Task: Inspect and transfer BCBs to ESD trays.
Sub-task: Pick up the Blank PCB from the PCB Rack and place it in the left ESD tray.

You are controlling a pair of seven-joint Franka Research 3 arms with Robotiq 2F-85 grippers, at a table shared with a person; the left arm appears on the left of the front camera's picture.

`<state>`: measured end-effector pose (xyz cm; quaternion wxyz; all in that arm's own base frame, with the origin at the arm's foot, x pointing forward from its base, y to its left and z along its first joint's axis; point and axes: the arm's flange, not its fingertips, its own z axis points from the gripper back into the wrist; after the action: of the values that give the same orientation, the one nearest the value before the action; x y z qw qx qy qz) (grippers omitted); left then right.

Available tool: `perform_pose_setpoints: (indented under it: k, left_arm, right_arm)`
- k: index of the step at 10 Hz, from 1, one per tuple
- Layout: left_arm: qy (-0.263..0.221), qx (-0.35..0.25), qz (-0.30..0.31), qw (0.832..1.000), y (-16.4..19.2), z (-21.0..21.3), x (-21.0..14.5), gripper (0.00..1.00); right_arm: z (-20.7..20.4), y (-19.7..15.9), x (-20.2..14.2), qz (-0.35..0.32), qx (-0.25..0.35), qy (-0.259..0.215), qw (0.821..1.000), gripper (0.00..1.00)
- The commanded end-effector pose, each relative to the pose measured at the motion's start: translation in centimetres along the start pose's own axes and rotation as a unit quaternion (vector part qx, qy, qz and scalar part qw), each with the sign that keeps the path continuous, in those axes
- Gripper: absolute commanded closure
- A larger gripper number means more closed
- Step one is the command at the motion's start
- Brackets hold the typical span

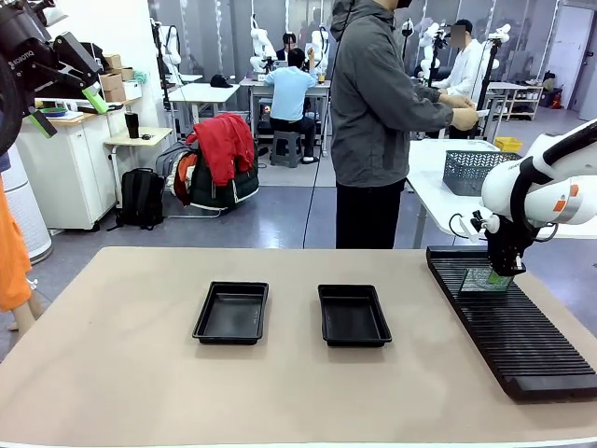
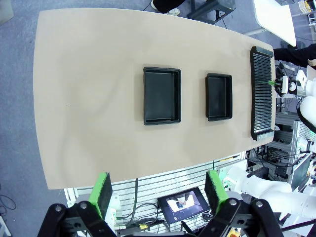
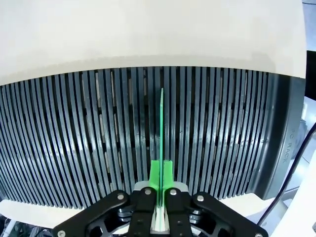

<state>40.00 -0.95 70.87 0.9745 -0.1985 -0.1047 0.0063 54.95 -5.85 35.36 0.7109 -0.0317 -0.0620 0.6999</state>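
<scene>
Right tool is pinched shut on the top edge of a green BCB. The board stands on edge in a slot near the far end of the ribbed black rack, which lies along the bench's right edge, and it does not look lifted clear yet. The left ESD tray and the right ESD tray sit side by side but apart in the middle of the bench. Both are bare, so I'd say nothing has been transferred and the inspecting and placing are all to come. Left tool hangs high up by the left edge, jaws wide, holding nothing. The bench top is plain beige. Beyond its far edge a person in a grey jacket stands side-on, with a grey wire basket on a white table behind.
</scene>
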Motion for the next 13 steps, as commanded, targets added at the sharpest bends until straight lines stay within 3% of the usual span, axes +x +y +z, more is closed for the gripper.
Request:
perform_pose_setpoints:
  k: [1, 5, 10, 13]
  left_arm:
    - [0.0, -0.001, 0.001, 1.0, 0.1, 0.0, 0.0, 0.0]
    - [0.0, -0.001, 0.001, 1.0, 0.1, 0.0, 0.0, 0.0]
    - [0.0, -0.001, 0.001, 1.0, 0.1, 0.0, 0.0, 0.0]
    - [0.0, -0.001, 0.001, 1.0, 0.1, 0.0, 0.0, 0.0]
  right_arm:
    - [0.4, 0.6, -0.2, 0.007, -0.003, -0.006, 1.0, 1.0]
    - [7.3, 0.3, 0.4, 0.002, 0.013, 0.008, 1.0, 1.0]
    - [21.4, 1.6, 0.7, -0.001, 0.022, 0.022, 1.0, 1.0]
    - [27.2, 2.3, 0.2, -0.016, 0.017, 0.016, 1.0, 1.0]
